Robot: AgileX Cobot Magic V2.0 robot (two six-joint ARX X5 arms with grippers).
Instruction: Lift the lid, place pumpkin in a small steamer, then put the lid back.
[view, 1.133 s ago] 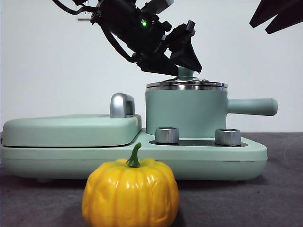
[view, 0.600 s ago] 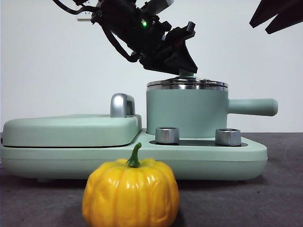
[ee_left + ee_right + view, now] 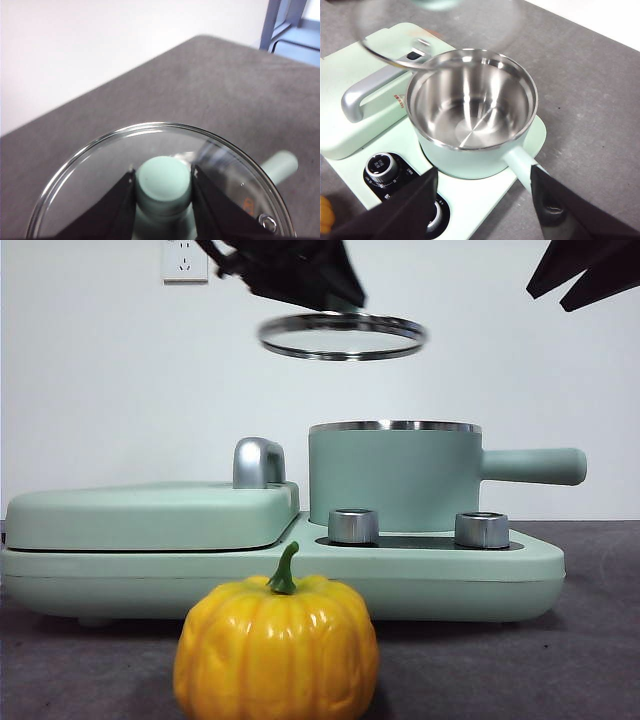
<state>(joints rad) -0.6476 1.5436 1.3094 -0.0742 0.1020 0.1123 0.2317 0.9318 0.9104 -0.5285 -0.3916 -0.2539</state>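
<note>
Change: lid (image 3: pixel 342 336) was seated on the small steamer (image 3: pixel 395 480); now it hangs well above, slightly off to the griddle side.
Left gripper (image 3: pixel 163 185): jaws clamped on the lid's green knob (image 3: pixel 163 181), high above the pot.
Right gripper (image 3: pixel 484 187): jaws spread wide, empty, hovering over the steamer's handle side.
Pumpkin (image 3: pixel 276 648): on the table before the appliance.
Advice: keep the lid level, carry it clear so the pot mouth is free.

The frame edge cuts off the pumpkin's (image 3: pixel 276 652) base, and the lid's (image 3: pixel 160 185) near rim in the wrist view
</note>
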